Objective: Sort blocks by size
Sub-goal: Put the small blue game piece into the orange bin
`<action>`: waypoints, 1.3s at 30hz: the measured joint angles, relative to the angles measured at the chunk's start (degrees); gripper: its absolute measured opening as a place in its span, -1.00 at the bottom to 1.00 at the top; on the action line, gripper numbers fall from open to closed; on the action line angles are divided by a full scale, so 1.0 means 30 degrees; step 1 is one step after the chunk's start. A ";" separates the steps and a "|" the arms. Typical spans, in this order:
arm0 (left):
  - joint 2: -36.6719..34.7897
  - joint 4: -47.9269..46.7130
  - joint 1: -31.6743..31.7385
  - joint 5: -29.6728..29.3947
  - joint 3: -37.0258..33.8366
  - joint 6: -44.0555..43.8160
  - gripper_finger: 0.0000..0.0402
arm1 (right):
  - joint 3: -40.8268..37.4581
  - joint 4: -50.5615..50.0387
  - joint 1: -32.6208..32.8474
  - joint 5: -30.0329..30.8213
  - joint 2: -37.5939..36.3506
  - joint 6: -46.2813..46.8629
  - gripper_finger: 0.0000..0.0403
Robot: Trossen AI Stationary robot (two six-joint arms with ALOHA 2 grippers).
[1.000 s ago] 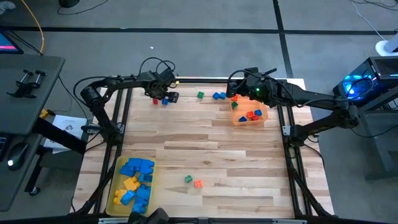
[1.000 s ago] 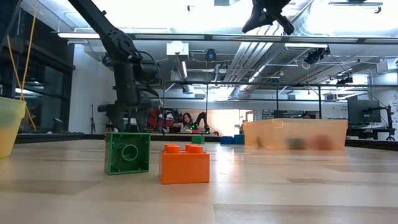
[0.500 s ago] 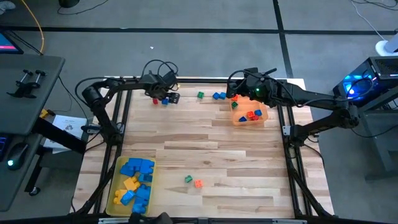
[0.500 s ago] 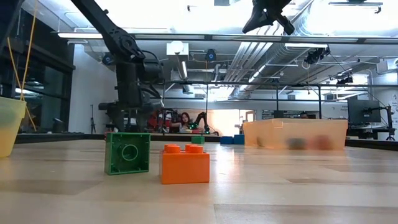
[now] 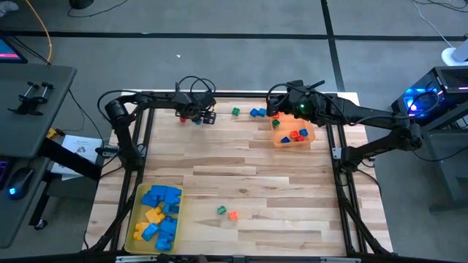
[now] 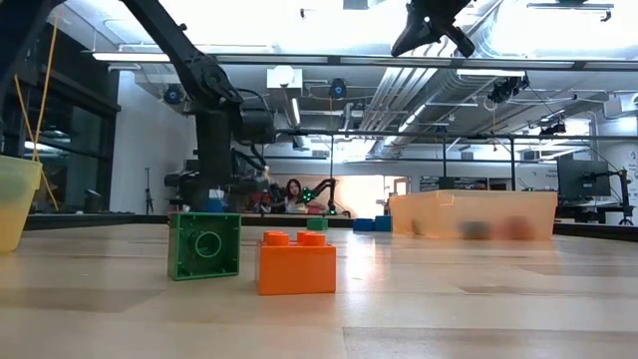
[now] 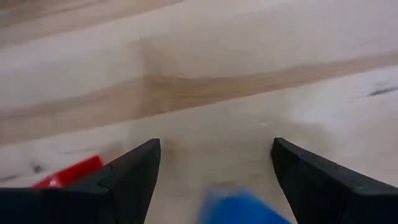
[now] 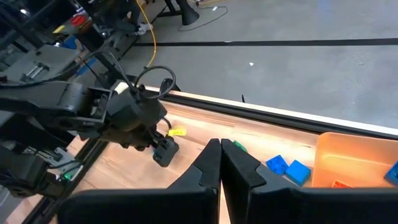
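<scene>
The left gripper (image 5: 207, 117) stands wide at the far edge of the table (image 5: 248, 183), near its far left corner, with a small blue block (image 7: 239, 208) lying between the parted fingers (image 7: 124, 180) and a red block (image 7: 65, 174) just beside, outside the grip. The right gripper (image 8: 221, 163) is pressed shut on nothing, raised over the far edge beside the orange tray (image 5: 306, 139) near the far right corner. Remaining loose blocks: a green one (image 5: 235, 112) and a blue pair (image 5: 257, 112) along the far edge, a green (image 6: 204, 244) and an orange (image 6: 297, 263) one near the near edge. Larger blue and yellow bricks lie in the yellow tray (image 5: 136, 219) at the near left corner. Judged: moulded plastic, rigid, light, smooth and rather slippery; studded tops, flat sides. Grip best taken across two opposite flat sides, squarely, to prevent twisting or squirting out.
</scene>
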 joint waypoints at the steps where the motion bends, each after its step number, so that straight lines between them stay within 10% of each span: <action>1: 0.0108 -0.0041 -0.0007 0.0046 0.0038 -0.0124 0.46 | 0.0003 -0.0100 -0.0004 -0.0018 0.0003 0.0003 -1.00; 23: -0.3167 -0.2889 0.0299 0.2149 0.0681 0.6267 0.46 | 0.0000 -0.0968 0.0000 -0.0025 0.0003 0.0016 -1.00; 39: -0.6241 -0.0251 -0.5225 -0.1001 -0.5530 -0.7695 0.46 | -0.0004 -0.0932 0.0002 -0.0789 0.1757 0.0412 -1.00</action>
